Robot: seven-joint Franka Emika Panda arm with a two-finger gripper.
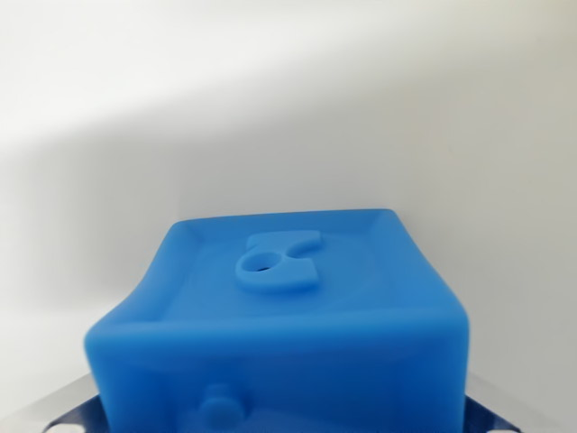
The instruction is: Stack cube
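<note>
Blue cube [288, 316] fills the lower view; jaw state cannot be told; keep it level before lowering

Only the metallic fingers [72, 410] show, at the lower left and lower right corners of the frame; their spacing cannot be judged.

blue cube [288, 316] fills the lower middle of the frame — white surface [288, 108] behind
</note>
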